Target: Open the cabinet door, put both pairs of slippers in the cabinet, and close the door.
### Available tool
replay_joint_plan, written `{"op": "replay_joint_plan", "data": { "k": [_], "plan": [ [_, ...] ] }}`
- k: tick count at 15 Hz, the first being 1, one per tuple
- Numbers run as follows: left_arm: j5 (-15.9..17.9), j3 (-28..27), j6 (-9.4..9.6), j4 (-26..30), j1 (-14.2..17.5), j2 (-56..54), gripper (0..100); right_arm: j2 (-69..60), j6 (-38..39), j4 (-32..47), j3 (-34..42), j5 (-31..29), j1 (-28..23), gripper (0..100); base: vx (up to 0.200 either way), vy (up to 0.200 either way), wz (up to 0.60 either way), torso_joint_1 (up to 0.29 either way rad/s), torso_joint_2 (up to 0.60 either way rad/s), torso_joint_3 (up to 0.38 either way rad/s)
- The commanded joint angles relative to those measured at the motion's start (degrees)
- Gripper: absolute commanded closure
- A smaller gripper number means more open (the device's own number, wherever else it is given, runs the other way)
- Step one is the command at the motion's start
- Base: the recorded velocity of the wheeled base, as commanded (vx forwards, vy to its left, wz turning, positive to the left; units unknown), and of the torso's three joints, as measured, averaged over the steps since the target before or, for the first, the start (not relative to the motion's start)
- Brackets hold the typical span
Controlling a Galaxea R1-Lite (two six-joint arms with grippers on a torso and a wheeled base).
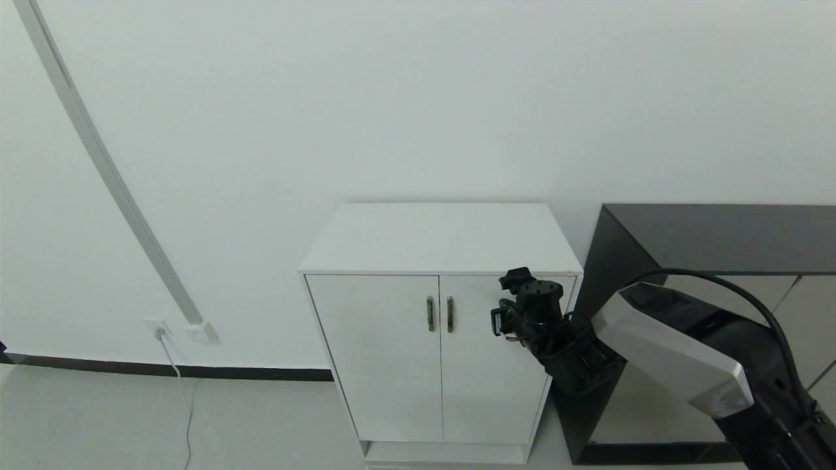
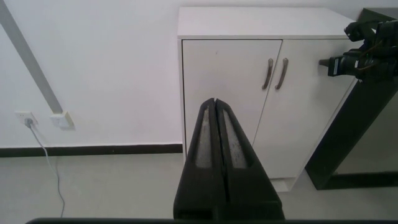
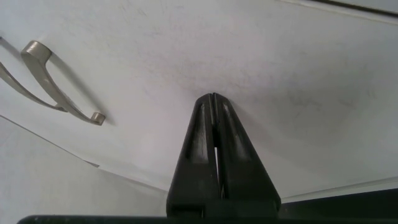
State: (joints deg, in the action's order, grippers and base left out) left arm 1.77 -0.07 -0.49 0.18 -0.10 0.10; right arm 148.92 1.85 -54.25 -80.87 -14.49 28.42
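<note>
The white cabinet [image 1: 437,238] stands against the wall with both doors closed. Two metal handles [image 1: 430,314] [image 1: 450,314] sit side by side at the middle seam. My right gripper [image 1: 498,321] is shut in front of the right door [image 1: 490,365], to the right of the handles. In the right wrist view its tips [image 3: 213,96] are close to the door panel, with a handle [image 3: 56,87] off to one side. My left gripper [image 2: 214,101] is shut and empty, well back from the cabinet [image 2: 261,22] and facing its left door.
A black cabinet [image 1: 712,235] stands directly right of the white one. On the wall to the left are a socket [image 1: 157,326] with a hanging cable and a slanted white conduit [image 1: 98,156]. Grey floor lies open to the left.
</note>
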Motion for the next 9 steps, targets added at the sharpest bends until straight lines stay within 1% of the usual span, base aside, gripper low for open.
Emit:
{"op": "replay_joint_plan", "data": {
  "k": [1, 6, 9],
  "plan": [
    [-0.01, 0.07, -0.04, -0.01, 0.01, -0.01, 100, 0.05, -0.01, 0.02, -0.07, -0.01, 0.06, 100, 0.0, 0.0, 0.0, 0.0, 0.0, 0.0],
    [-0.01, 0.07, -0.04, -0.01, 0.01, -0.01, 100, 0.85, -0.1, 0.02, -1.39, -0.1, -0.03, 100, 0.0, 0.0, 0.0, 0.0, 0.0, 0.0],
    [-0.01, 0.07, -0.04, -0.01, 0.01, -0.01, 100, 0.58, -0.1, -0.07, -0.6, -0.1, -0.12, 100, 0.0, 0.0, 0.0, 0.0, 0.0, 0.0]
  ]
}}
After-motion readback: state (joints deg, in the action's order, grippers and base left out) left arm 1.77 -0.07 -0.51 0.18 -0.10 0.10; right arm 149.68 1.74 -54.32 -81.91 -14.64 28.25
